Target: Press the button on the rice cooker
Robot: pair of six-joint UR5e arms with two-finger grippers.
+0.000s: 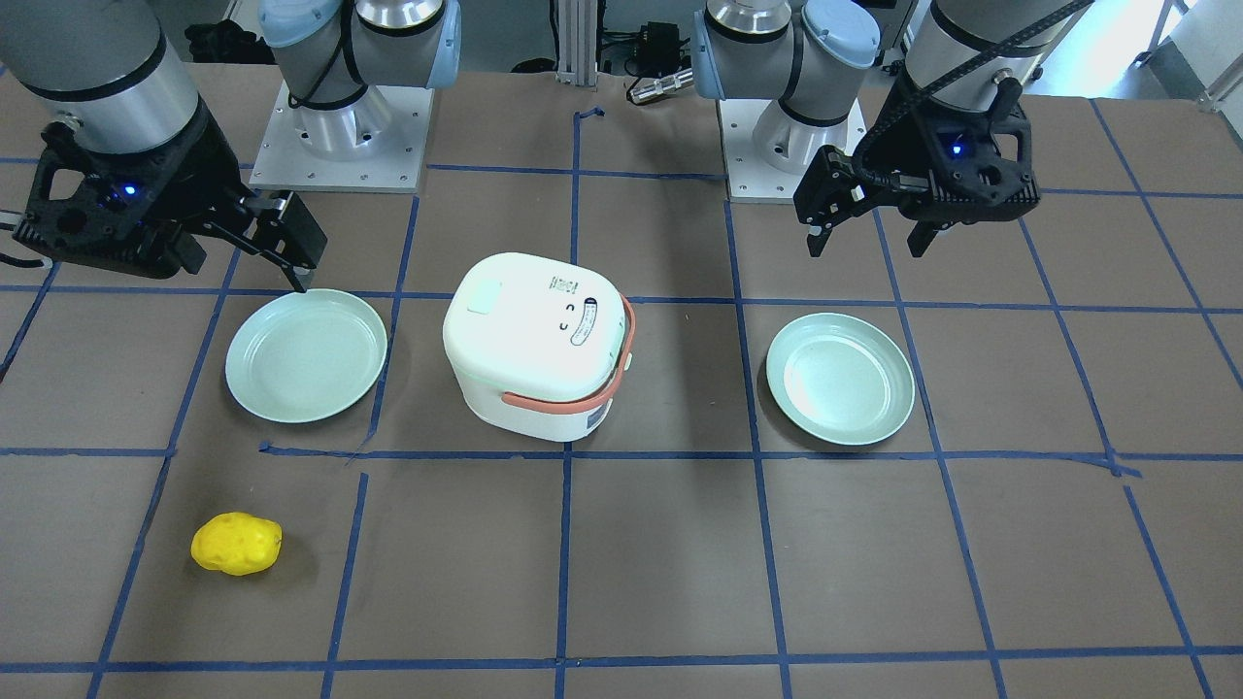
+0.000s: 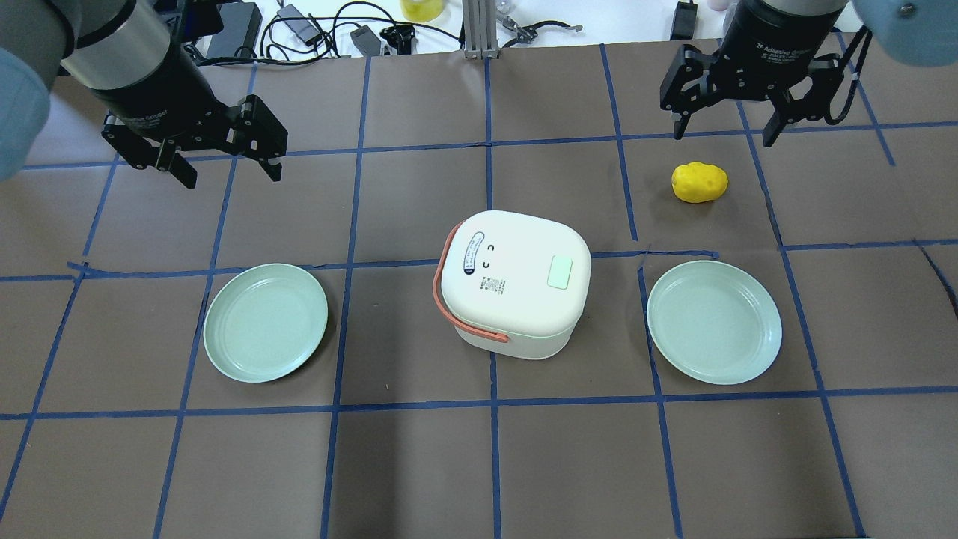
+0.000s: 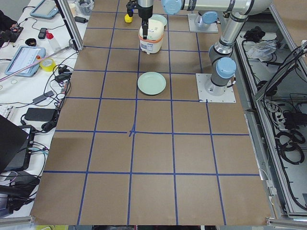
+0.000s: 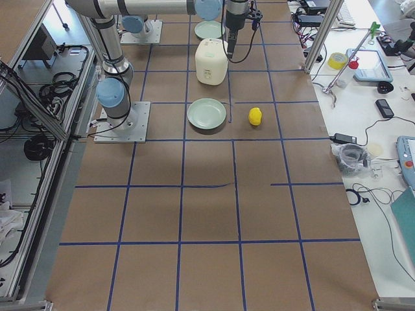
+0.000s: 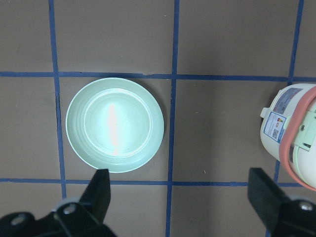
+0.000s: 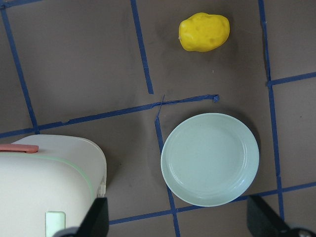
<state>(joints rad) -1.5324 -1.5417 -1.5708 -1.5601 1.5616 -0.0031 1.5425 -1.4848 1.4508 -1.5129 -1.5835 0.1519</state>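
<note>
The white rice cooker (image 2: 513,281) stands at the table's middle with its lid shut and its salmon-orange handle folded down. It also shows in the front view (image 1: 534,349). The pale mint-green button (image 2: 560,272) sits on the lid top toward my right side, and also shows in the front view (image 1: 483,297) and the right wrist view (image 6: 55,219). My left gripper (image 2: 224,168) hangs open and empty above the table, far left of the cooker. My right gripper (image 2: 724,135) hangs open and empty at the far right, beyond the cooker. Neither gripper touches anything.
Two mint-green plates lie beside the cooker, one to its left (image 2: 266,322) and one to its right (image 2: 715,322). A yellow potato-like object (image 2: 699,182) lies beyond the right plate. Blue tape lines grid the brown table.
</note>
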